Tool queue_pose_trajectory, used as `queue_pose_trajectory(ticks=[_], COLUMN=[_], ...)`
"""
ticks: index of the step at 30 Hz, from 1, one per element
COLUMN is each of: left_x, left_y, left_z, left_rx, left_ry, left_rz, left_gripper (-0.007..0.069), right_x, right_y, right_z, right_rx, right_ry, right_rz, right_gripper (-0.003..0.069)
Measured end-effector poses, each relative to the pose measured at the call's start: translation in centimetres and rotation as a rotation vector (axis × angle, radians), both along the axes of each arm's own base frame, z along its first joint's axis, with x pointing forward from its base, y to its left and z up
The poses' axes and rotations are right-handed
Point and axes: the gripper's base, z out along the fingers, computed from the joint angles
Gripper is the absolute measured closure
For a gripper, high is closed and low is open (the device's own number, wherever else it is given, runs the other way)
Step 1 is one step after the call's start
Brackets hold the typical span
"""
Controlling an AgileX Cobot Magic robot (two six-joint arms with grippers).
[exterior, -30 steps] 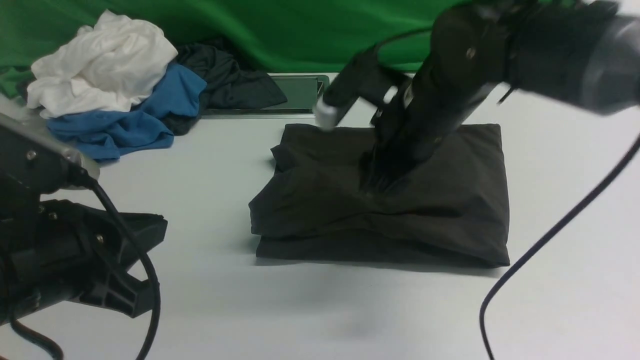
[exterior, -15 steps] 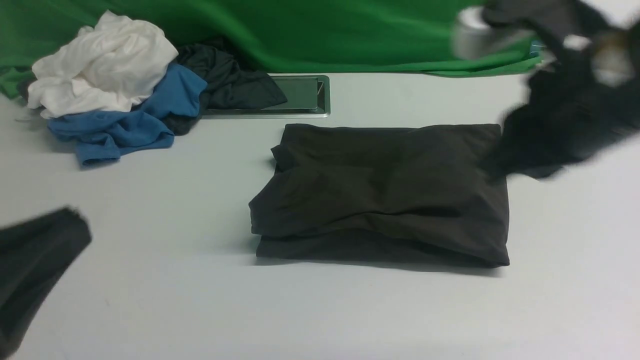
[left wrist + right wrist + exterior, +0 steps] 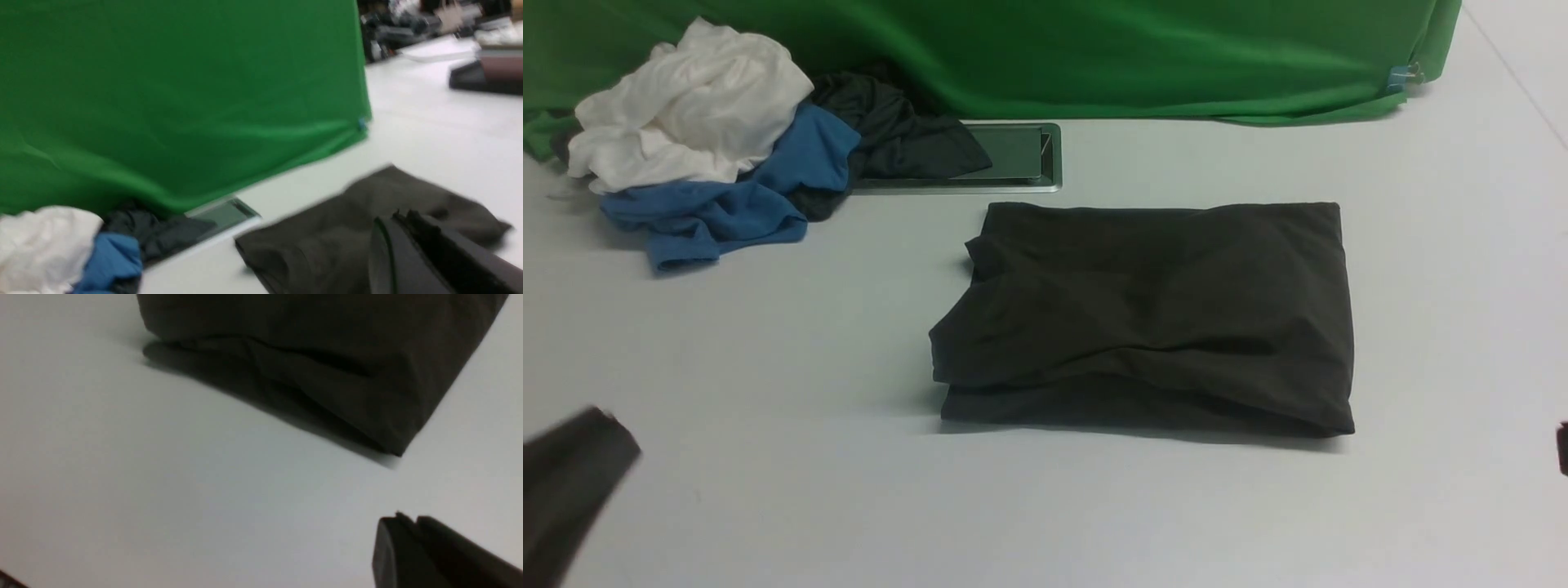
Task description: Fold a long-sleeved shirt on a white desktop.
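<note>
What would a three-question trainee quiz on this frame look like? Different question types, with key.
1. True or false: the folded black-brown jersey shirt lies on the white desktop with neither gripper touching it.
2. Which garment tops the crumpled pile at the back left? A) white garment B) blue garment C) dark grey-black garment
3. Fill in: the metal-framed hatch sits between the shirt and the ___ cloth.

Key: 1 true; 2 A; 3 green. Both the left gripper and right gripper show shut, empty.
</note>
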Motion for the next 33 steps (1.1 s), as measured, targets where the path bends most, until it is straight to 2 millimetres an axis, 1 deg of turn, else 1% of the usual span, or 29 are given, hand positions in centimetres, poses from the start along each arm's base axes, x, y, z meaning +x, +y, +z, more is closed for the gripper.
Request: queue_pose_trajectory(ticks=[2, 5, 8, 11, 16, 17, 18, 21, 22, 24, 26, 32, 33], left_x=[-0.1, -0.1, -0.1, -0.1, -0.1, -0.1, -0.1, -0.1, -0.1, -0.1, -0.1, -0.1, -0.1], left_y=[-0.1, -0.1, -0.1, -0.1, -0.1, -0.1, -0.1, -0.1, -0.1, -0.1, -0.1, -0.1, -0.1], left_z=[-0.3, -0.3, -0.3, -0.4, -0.4, -0.4, -0.4, -0.4, -0.4, -0.4, -0.4, -0.4, -0.4], left_rx=[0.012, 0.017, 0.018, 0.027, 0.030, 0.030, 0.030, 0.033, 0.033, 0.038, 0.041, 0.043, 0.043], left_ry=[0.023, 0.029, 0.031, 0.030, 0.030, 0.030, 0.030, 0.029, 0.029, 0.027, 0.026, 0.025, 0.025], left_rz=[-0.014, -0.018, -0.019, -0.016, -0.016, -0.016, -0.016, -0.015, -0.015, -0.014, -0.014, -0.013, -0.013], left_gripper=[0.0606, 0.0606, 0.0606, 0.0606, 0.0606, 0.0606, 0.0606, 0.0606, 0.0606, 0.0606, 0.0606, 0.0606, 0.0606], right_x=[-0.6, -1.1, -1.2, -1.2, -1.0, -1.0, -1.0, -1.0, -0.9, -0.8, -1.3, -2.5, -2.7], right_y=[-0.4, -0.7, -0.8, -0.7, -0.9, -1.0, -1.2, -1.8, -1.9, -2.4, -3.3, -4.2, -4.2], right_z=[-0.7, -1.2, -1.3, -1.3, -1.2, -1.2, -1.2, -2.0, -2.1, -3.8, -6.4, -12.7, -13.3], right_rx=[0.028, 0.040, 0.050, 0.055, 0.030, 0.021, 0.016, 0.029, 0.030, 0.017, -0.033, -0.068, -0.066], right_ry=[-0.029, -0.011, -0.009, -0.012, -0.041, -0.051, -0.068, -0.178, -0.187, -0.289, -0.394, -0.513, -0.520], right_rz=[-0.005, -0.022, -0.030, -0.030, -0.038, -0.041, -0.046, -0.089, -0.093, -0.134, -0.202, -0.295, -0.299], right_gripper=[0.0574, 0.0545, 0.0511, 0.0494, 0.0482, 0.0485, 0.0503, 0.0605, 0.0605, 0.0630, 0.0632, 0.0633, 0.0633])
